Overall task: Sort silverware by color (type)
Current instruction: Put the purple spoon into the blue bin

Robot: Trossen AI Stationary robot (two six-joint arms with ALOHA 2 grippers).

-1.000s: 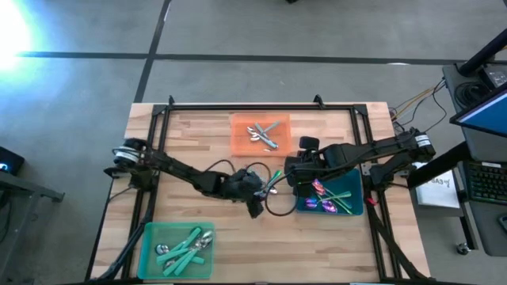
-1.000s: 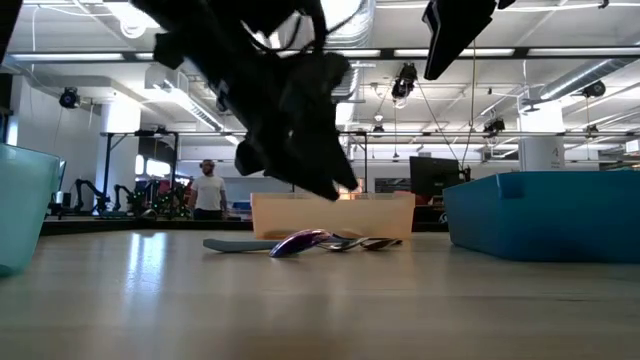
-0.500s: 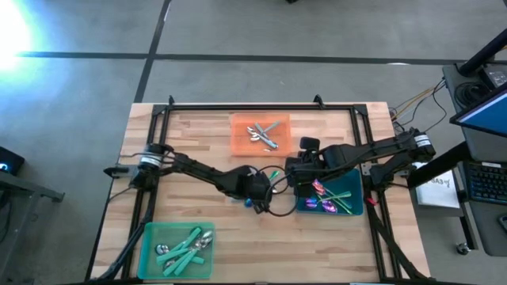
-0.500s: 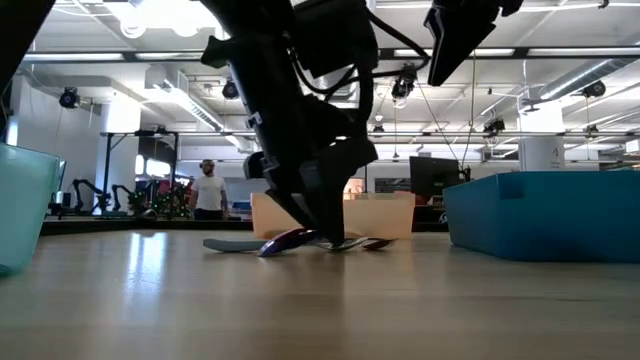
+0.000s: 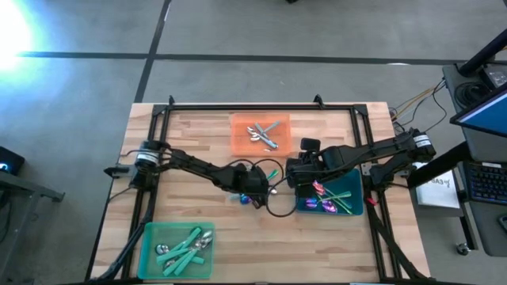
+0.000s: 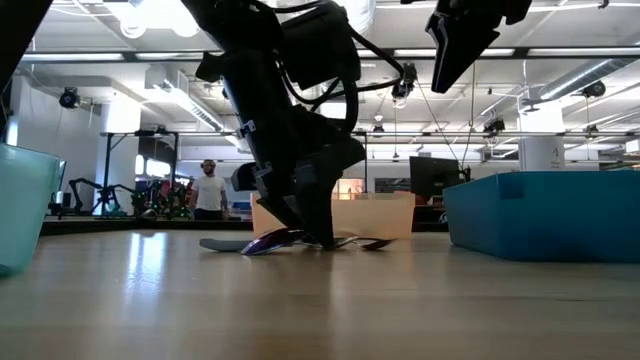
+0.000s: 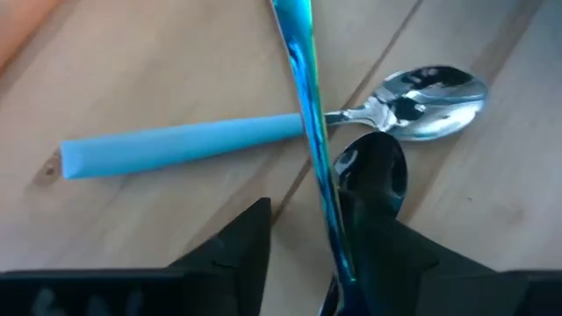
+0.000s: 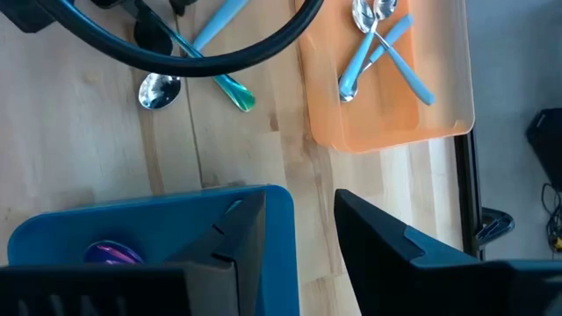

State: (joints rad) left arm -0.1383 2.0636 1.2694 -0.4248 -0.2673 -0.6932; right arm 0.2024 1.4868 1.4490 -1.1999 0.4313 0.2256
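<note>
The left gripper [image 5: 255, 192] sits at the table's [image 5: 198, 142] middle over loose spoons [image 7: 420, 92]. One tray [image 5: 260, 133] lies behind, another [image 5: 176, 247] front-left, a third [image 5: 331, 198] right, perhaps under the right gripper [image 5: 299, 176].

The left gripper [image 5: 255, 192] covers the loose silverware at mid-table in the high view — only a green tip [image 5: 273, 172] and bits of purple and silver show past it. In the low view the same arm hides the middle of the pile [image 6: 300, 240]; how many pieces lie there cannot be told. The left wrist view cuts off the dark spoon [image 7: 373, 175] between the fingers, and the thin iridescent handle [image 7: 307, 105] runs out of frame. Whether the fingers touch it cannot be told. The right gripper [image 5: 295, 176] has its fingertips lost against the blue tray [image 5: 355, 207] — the right wrist view shows one purple piece [image 8: 112, 253], cut by the edge.
</note>
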